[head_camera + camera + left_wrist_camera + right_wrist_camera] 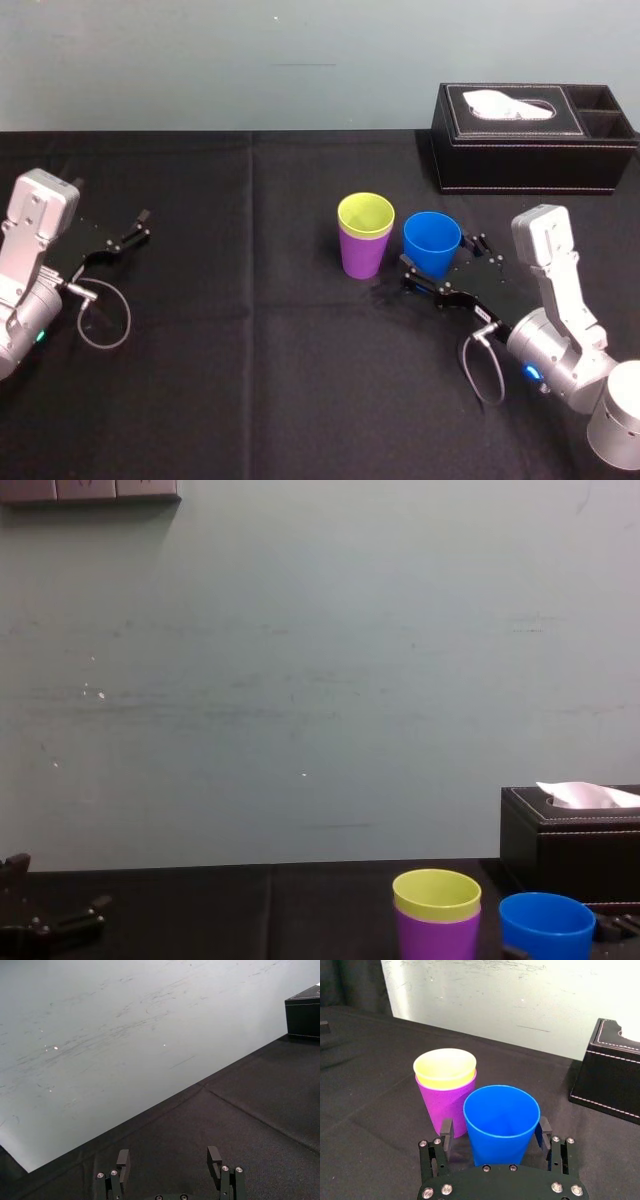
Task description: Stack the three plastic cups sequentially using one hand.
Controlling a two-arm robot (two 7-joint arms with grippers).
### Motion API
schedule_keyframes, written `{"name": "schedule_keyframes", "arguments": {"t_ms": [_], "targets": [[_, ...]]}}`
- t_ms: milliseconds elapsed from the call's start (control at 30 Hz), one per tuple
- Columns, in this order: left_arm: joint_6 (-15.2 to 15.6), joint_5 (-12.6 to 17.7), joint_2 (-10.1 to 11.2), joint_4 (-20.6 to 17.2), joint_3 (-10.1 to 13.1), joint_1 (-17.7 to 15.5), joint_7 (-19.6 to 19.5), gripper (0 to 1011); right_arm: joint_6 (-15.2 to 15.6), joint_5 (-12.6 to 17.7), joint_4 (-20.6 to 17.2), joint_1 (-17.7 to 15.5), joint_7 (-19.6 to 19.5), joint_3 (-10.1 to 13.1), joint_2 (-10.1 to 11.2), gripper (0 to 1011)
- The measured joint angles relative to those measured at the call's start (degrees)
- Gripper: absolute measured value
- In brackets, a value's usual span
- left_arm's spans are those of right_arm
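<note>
The yellow-green cup point(366, 214) is already set inside the purple cup point(360, 255), near the middle of the black table point(250, 380). The blue cup point(432, 240) is seen standing upright just to the right of them, not yet stacked.

The right gripper point(495, 1131) is placed low around the blue cup, with one finger on each side. Its jaws are held wide. A small gap is seen at one finger, so the cup does not look squeezed yet. The left gripper point(168, 1152) is parked far to the left with its jaws wide too, and nothing is held in it.

A few things could go wrong:
- One finger is tucked between the blue cup and the purple cup. If the gripper is turned or shifted, the stack could be bumped and tipped over.
- The blue cup is smooth and gets thinner toward the bottom. If it is squeezed too softly, it could be dropped. If it is squeezed off to one side, it could be pushed over.
- If the cup is not lifted high enough, the yellow-green rim could be hit and both cups knocked down.
</note>
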Motion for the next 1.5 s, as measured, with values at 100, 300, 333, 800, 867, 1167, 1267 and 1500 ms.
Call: {"name": "schedule_keyframes", "arguments": {"t_ms": [100, 300, 333, 800, 867, 1167, 1267, 1500], "targets": [[0.00, 0.00, 0.00, 0.00, 0.00, 0.00, 0.00, 1011, -0.04, -0.50, 0.46, 0.65, -0.23, -0.20, -0.55, 1004], [0.00, 0.00, 0.00, 0.00, 0.00, 0.00, 0.00, 1011, -0.06, -1.37, 1.12, 1.36, -0.81, -0.33, -1.34, 1004], [0.00, 0.00, 0.00, 0.00, 0.00, 0.00, 0.00, 1011, -0.06, -1.46, 1.19, 1.43, -0.90, -0.33, -1.45, 1004], [0.00, 0.00, 0.00, 0.00, 0.00, 0.00, 0.00, 1011, -0.13, -2.88, 1.34, 1.47, -2.07, -0.21, -2.38, 1004], [0.00, 0.00, 0.00, 0.00, 0.00, 0.00, 0.00, 1011, -0.13, -2.86, 1.33, 1.46, -2.05, -0.20, -2.35, 1004], [0.00, 0.00, 0.00, 0.00, 0.00, 0.00, 0.00, 1011, -0.13, -2.77, 1.30, 1.45, -2.02, -0.20, -2.31, 873], [0.00, 0.00, 0.00, 0.00, 0.00, 0.00, 0.00, 1011, -0.13, -2.74, 1.29, 1.45, -2.00, -0.20, -2.30, 810], [0.00, 0.00, 0.00, 0.00, 0.00, 0.00, 0.00, 1011, -0.11, -2.66, 1.09, 1.37, -1.85, -0.10, -2.27, 760]]}}
